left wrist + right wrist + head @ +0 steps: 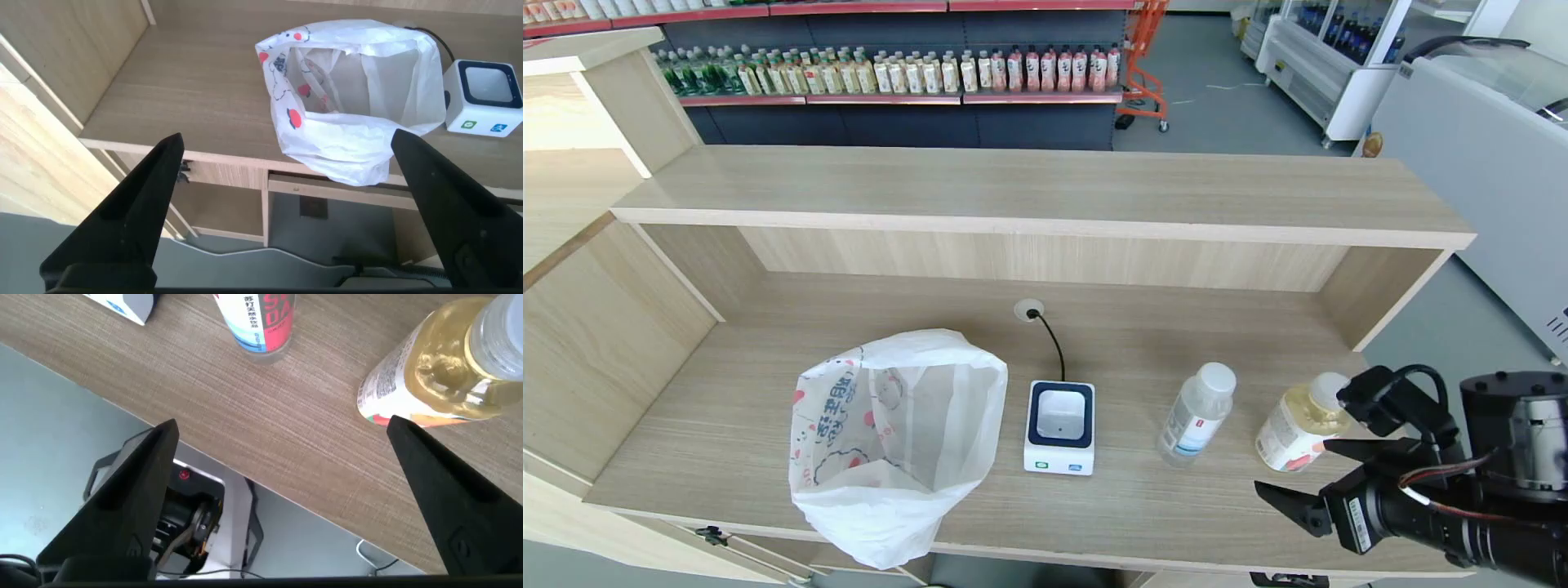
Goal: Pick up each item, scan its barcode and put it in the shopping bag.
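The counter [1143,327] carried everything needed for the job, and nothing had yet been lifted, so I judged the task to be at its very first step: the pickup of item 1. The white shopping bag [890,441] stood open at the robot's left, its lower part sagging over the counter's front edge, with the scanner [1059,426] just beside it, window facing up. To the right of the scanner stood 2 upright bottles, a clear one [1196,415] and, near it, one of yellow liquid [1298,429]. The right claw [1292,465] hung released and empty by the front edge, close to the yellow bottle and apart from it. The next move would probably call for bringing that claw level with the bottle's body, closing round it below the cap, then turning the label toward the scanner window before the drop into the bag. The left claw [286,137] was also spread wide and empty, out in front of the counter and facing the bag [351,106]. The bag's bottom was hidden by its own folds, so whether anything lay inside could not be told. The yellow bottle's near side was partly covered by the right arm's wrist hardware. The clear bottle [257,318] was cut off partway up its label in the right wrist view. No barcode could be made out on either bottle.
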Controlling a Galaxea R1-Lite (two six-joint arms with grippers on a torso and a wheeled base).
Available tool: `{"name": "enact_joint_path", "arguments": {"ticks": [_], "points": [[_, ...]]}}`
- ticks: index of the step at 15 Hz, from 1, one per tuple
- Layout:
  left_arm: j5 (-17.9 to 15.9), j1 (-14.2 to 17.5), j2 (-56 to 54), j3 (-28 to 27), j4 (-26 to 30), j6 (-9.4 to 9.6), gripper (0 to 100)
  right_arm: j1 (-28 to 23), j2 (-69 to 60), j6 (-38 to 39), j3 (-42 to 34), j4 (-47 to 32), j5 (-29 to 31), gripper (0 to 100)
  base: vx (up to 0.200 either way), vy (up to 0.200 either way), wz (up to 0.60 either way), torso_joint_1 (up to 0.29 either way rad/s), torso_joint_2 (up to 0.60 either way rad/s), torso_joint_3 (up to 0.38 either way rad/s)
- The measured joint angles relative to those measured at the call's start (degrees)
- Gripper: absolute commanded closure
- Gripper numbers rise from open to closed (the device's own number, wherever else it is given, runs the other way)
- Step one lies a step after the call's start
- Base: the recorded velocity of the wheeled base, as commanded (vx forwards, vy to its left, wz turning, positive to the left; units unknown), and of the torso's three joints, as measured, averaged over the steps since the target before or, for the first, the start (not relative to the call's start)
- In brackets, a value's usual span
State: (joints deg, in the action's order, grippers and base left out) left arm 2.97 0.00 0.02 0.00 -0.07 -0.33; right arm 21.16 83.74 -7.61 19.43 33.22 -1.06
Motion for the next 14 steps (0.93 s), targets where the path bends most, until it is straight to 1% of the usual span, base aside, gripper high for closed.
{"name": "enact_joint_path", "arguments": {"ticks": [6,9,11,14], "points": [[0.0,0.0,0.0,0.0,0.0,0.00,0,2.3,12.5,-0.2,-1.3,16.8,0.2,0,0.000,0.000,0.00,0.000,0.00,0.000],[0.0,0.0,0.0,0.0,0.0,0.00,0,2.9,19.7,-4.2,-1.3,26.7,0.4,0,0.000,0.000,0.00,0.000,0.00,0.000],[0.0,0.0,0.0,0.0,0.0,0.01,0,3.3,23.5,-5.8,-0.8,30.1,0.5,0,0.000,0.000,0.00,0.000,0.00,0.000],[0.0,0.0,0.0,0.0,0.0,0.00,0,4.1,27.1,-6.5,1.3,32.4,0.5,0,0.000,0.000,0.00,0.000,0.00,0.000]]}}
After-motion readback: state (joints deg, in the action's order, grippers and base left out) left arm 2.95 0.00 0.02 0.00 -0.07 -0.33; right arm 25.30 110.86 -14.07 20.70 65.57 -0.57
